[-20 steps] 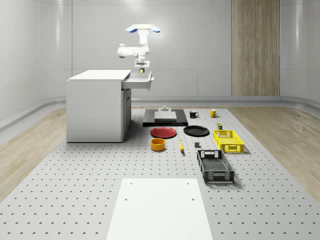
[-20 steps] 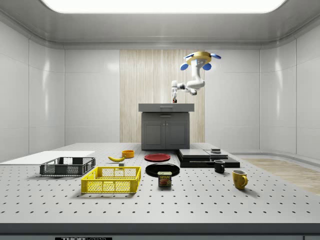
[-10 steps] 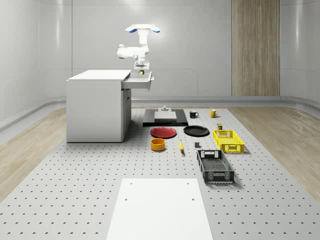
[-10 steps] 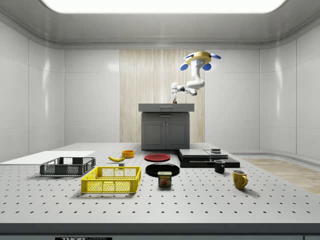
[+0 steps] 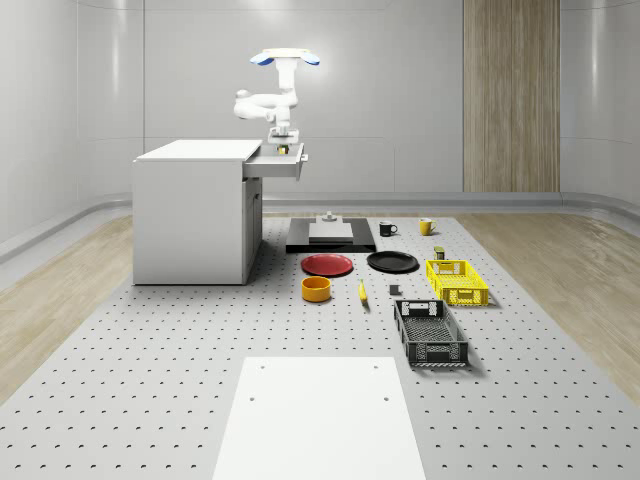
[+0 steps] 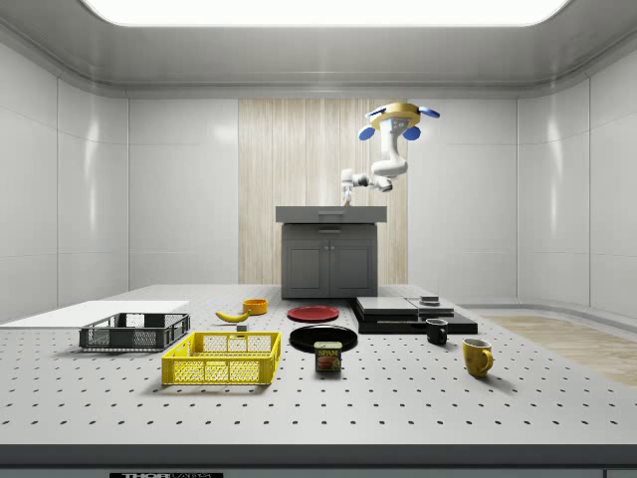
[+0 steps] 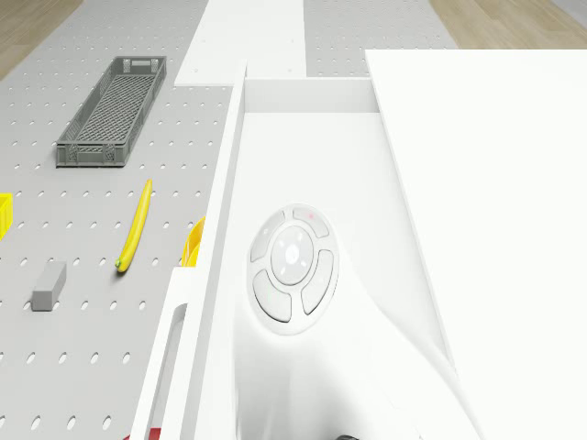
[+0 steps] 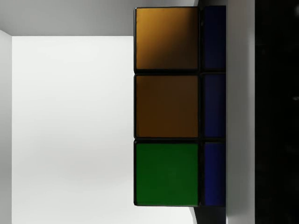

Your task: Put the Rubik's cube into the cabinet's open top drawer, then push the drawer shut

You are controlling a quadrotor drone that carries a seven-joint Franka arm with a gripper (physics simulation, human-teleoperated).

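The Rubik's cube point(image 8: 180, 106) sits very close in front of the wrist camera, with two orange tiles, one green tile and a strip of dark blue tiles visible, and behind it lies the pale floor of the drawer point(image 8: 70, 126). In the whole-scene view a small yellow spot of the cube point(image 5: 283, 147) appears at the gripper point(image 5: 283, 143), just above the open top drawer point(image 5: 278, 161) of the white cabinet point(image 5: 192, 215). The claw seems to be clamped on the cube, because the cube hangs right at the fingertips and a dark finger surface presses along its blue side in the wrist view. The arm point(image 5: 262, 102) bends down from the drone point(image 5: 285, 58), which hovers in the air above the drawer, over the side of the cabinet toward the whole-scene view's right. In the side view the drone point(image 6: 400, 113) floats above the cabinet point(image 6: 330, 254), toward that view's right. On the table point(image 5: 150, 400) in front of the cabinet there are a red plate point(image 5: 328, 265), a black plate point(image 5: 392, 262), an orange bowl point(image 5: 316, 289), a banana point(image 5: 362, 292), a yellow basket point(image 5: 456, 282) and a dark grey basket point(image 5: 430, 333).
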